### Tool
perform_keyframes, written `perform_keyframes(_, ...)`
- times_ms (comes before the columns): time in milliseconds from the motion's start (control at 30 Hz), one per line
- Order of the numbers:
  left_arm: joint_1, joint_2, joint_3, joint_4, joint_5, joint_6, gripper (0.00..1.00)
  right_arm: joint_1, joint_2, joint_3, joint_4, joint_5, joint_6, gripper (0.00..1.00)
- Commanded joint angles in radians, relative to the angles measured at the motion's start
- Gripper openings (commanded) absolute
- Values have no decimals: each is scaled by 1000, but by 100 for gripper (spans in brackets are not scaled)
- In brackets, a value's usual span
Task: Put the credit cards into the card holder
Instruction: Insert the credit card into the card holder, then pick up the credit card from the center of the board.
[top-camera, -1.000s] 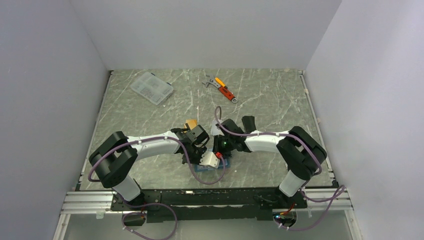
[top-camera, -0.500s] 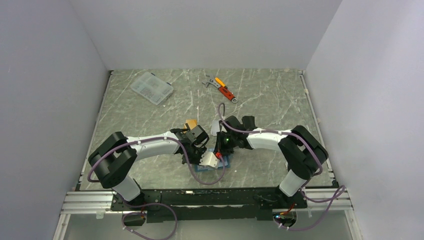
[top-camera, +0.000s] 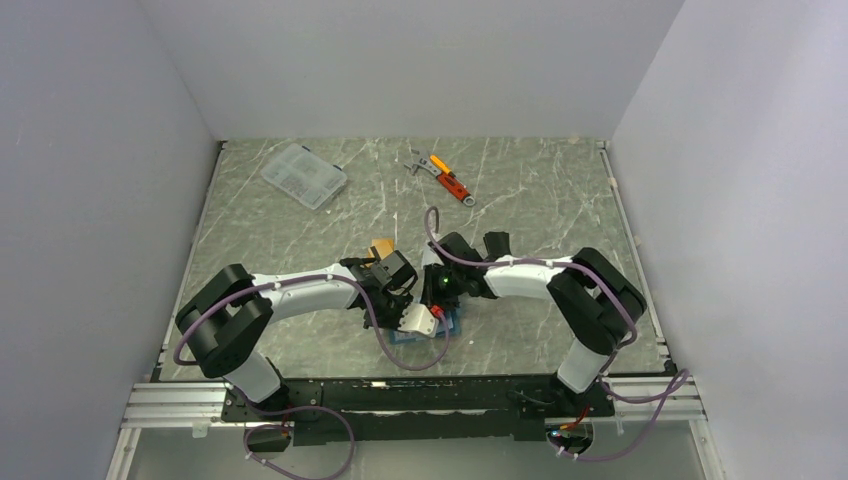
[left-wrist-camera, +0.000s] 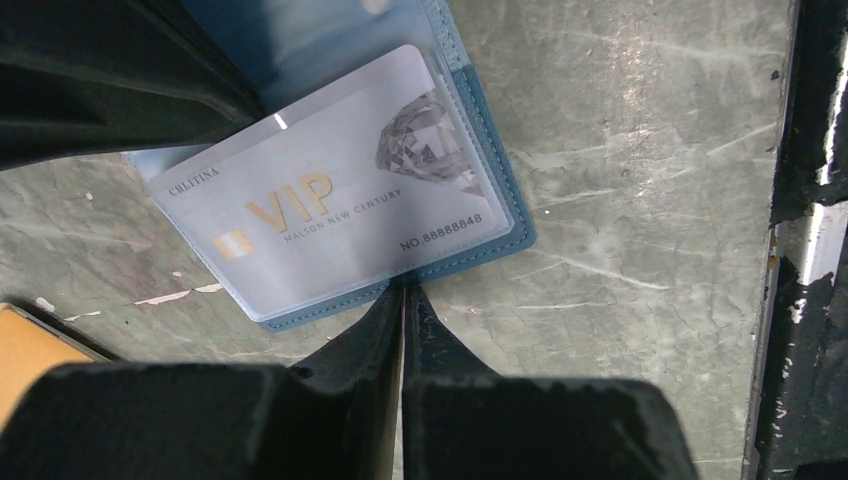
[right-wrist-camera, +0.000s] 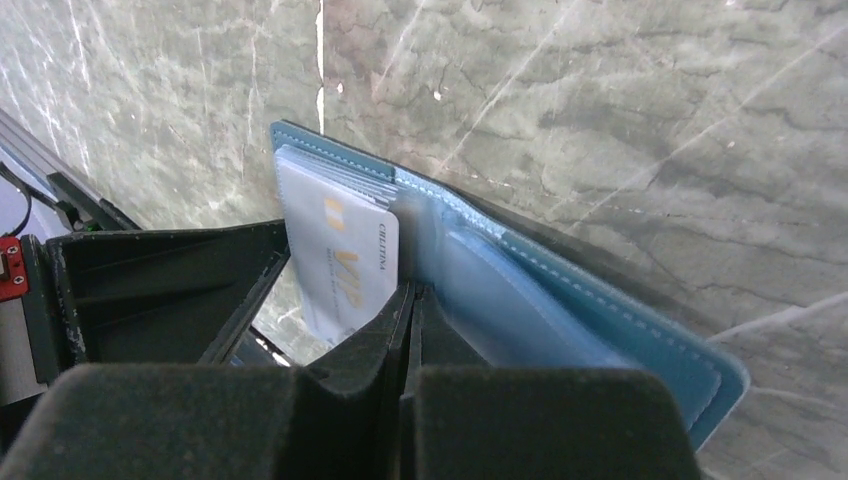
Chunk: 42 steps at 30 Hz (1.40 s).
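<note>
The teal card holder (left-wrist-camera: 503, 178) lies open near the table's front edge (top-camera: 452, 327). One half rests flat (right-wrist-camera: 620, 320); the other stands raised, with a silver credit card (left-wrist-camera: 340, 200) marked VIP in its clear pocket (right-wrist-camera: 345, 260). My left gripper (left-wrist-camera: 405, 287) is shut, its tips pinching the raised half's edge (top-camera: 412, 313). The right gripper (right-wrist-camera: 413, 288) is shut too, its tips pinching the edge of the holder's raised half. An orange-gold credit card (top-camera: 380, 246) lies behind the left wrist, its corner showing (left-wrist-camera: 20, 350).
A clear plastic compartment box (top-camera: 303, 175) sits at the back left. An orange-handled wrench (top-camera: 452, 183) lies at the back centre. The black front rail (left-wrist-camera: 800, 250) runs close beside the holder.
The right arm has shifted slightly left. The left gripper has stayed put.
</note>
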Motion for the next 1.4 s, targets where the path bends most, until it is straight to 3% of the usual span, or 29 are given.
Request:
perform_keyframes(0, -4, 21, -32, -15, 29, 26, 9, 10, -72, -9, -39, 32, 7, 0)
perform_keyframes(200, 10, -26, 0, -91, 38, 35, 9, -95, -111, 34, -127, 82, -77, 0)
perform_keyframes(500, 41, -117, 80, -218, 66, 24, 10, -108, 5, 139, -141, 202, -161, 2)
perform_keyframes(800, 96, -107, 188, -253, 106, -10, 13, -87, -104, -8, -135, 218, -130, 1)
perform_keyframes(833, 99, -103, 203, -250, 106, -23, 15, -87, -128, -32, -132, 214, -125, 3)
perform_keyframes(900, 102, -96, 235, -247, 104, -41, 38, -87, -180, -59, -143, 223, -115, 6)
perform_keyframes(967, 104, -84, 267, -248, 101, -48, 49, -99, -214, -64, -161, 237, -116, 9)
perform_keyframes(1100, 102, -68, 318, -220, 98, -57, 46, -197, -244, -4, -203, 212, -150, 18)
perform_keyframes(1233, 103, -10, 386, -185, 80, -84, 39, -343, -261, 89, -226, 221, -176, 35)
perform_keyframes(1367, 107, 65, 386, -70, 68, -111, 28, -399, -190, 215, -269, 277, -212, 38)
